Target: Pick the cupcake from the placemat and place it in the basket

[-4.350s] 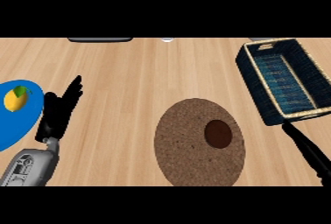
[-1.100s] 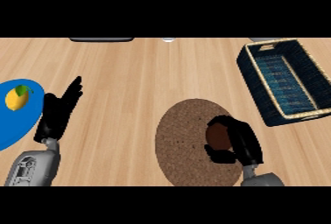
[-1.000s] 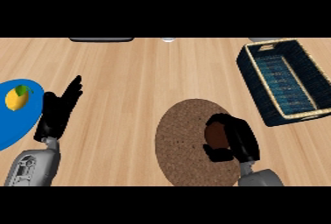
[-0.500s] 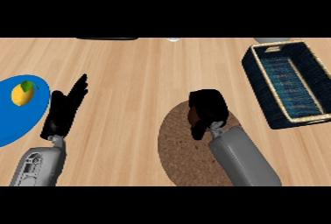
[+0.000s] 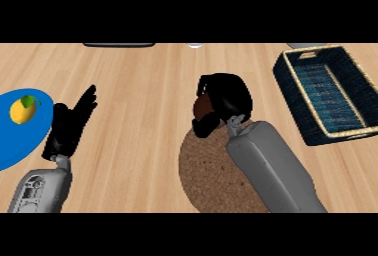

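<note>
My right hand (image 5: 225, 100) is curled round the brown cupcake (image 5: 204, 106), of which only a dark brown side shows between the thumb and fingers. The hand holds it raised over the far edge of the round brown placemat (image 5: 210, 167); the grey forearm crosses and hides the mat's right part. The dark blue basket (image 5: 326, 96) with its tan rim stands at the right, apart from the hand and with nothing in it. My left hand (image 5: 70, 125) rests open at the left, fingers pointing up.
A blue plate (image 5: 18, 137) with a yellow lemon (image 5: 22, 108) lies at the left edge, beside my left hand. A dark object (image 5: 118, 45) and a small pale one (image 5: 195, 45) sit at the counter's far edge.
My right hand closed round the cupcake on the placemat and has lifted it up and away from the mat's centre. The view has shifted a little. The left hand stays put.
</note>
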`<action>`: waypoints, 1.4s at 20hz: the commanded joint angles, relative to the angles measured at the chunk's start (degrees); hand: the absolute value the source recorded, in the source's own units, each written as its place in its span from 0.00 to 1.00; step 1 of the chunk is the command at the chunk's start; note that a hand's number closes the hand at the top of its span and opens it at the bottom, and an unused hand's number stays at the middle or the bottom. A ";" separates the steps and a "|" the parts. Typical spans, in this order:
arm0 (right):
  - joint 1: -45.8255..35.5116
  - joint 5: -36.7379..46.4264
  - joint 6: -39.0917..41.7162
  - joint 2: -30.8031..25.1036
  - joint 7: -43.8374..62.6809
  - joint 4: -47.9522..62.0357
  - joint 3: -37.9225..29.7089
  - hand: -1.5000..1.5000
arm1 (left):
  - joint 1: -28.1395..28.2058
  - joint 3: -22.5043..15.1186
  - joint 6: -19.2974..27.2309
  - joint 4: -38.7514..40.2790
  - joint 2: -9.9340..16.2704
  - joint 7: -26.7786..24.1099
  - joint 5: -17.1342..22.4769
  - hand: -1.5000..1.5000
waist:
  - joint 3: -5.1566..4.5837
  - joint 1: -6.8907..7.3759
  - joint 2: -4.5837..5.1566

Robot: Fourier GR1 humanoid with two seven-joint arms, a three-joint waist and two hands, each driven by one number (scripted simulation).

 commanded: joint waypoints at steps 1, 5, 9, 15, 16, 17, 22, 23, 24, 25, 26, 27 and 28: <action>-5.09 -8.27 -2.15 0.14 6.38 -8.99 -0.84 1.00 | 0.22 -0.40 1.18 1.88 -1.51 -1.35 -0.57 0.50 | -0.02 -0.36 -0.16; -7.23 -14.42 -8.76 0.15 12.69 -15.65 -2.76 1.00 | -1.66 0.47 0.38 1.86 -0.02 -0.10 -0.20 0.50 | -0.02 -0.66 -0.17; -17.36 -12.65 -5.06 0.15 21.82 -20.73 -7.99 1.00 | 2.02 0.06 -0.63 0.93 0.67 -2.67 -0.56 0.50 | -0.05 -0.70 -0.26; -31.01 -15.83 1.15 -3.94 25.16 -15.77 -19.32 1.00 | 2.48 -0.91 0.70 -0.93 -1.51 -1.91 -0.79 0.50 | -0.04 -0.35 0.01; -34.69 -15.72 2.23 -5.15 25.81 -13.92 -20.02 1.00 | -0.73 1.43 -1.08 0.16 1.17 -0.17 0.85 0.50 | -0.05 -0.38 0.04; -33.81 -16.24 1.94 -5.38 26.68 -15.30 -21.00 1.00 | -1.47 0.79 -0.28 0.53 0.42 1.01 0.12 0.50 | -0.03 -0.65 0.00; -39.42 -15.89 4.40 -11.63 26.68 -8.77 -24.30 1.00 | -1.15 2.56 -1.57 -1.53 2.72 1.57 1.29 0.50 | -0.03 -0.32 -0.08; -39.50 -15.49 4.99 -13.01 25.82 -7.85 -24.19 1.00 | 3.18 0.47 -1.17 -3.19 0.29 -0.86 0.76 0.50 | -0.03 -0.15 -0.09; -42.39 -14.90 5.59 -14.73 24.51 -3.61 -24.39 1.00 | 0.44 0.82 -0.02 -0.53 0.42 0.08 -0.21 0.50 | -0.06 -0.22 0.10; -39.21 -15.00 7.59 -16.42 22.85 -4.02 -23.67 1.00 | 0.33 -0.43 0.66 0.43 -1.28 -1.15 -0.83 0.50 | -0.05 -0.71 0.13; -41.36 -12.53 10.17 -19.13 23.36 -0.86 -21.86 1.00 | 0.83 0.08 -0.23 -2.97 -0.47 1.92 0.38 0.50 | -0.07 -0.05 -0.02; -38.86 -10.54 9.61 -18.21 22.32 -0.81 -18.97 1.00 | -1.29 0.96 0.48 0.99 -0.70 0.21 0.31 0.50 | -0.11 -0.84 0.28; -40.59 -10.52 11.27 -21.05 22.00 1.18 -20.23 1.00 | 1.04 0.38 0.30 -0.62 -0.43 -1.21 -0.30 0.50 | -0.10 -0.38 0.15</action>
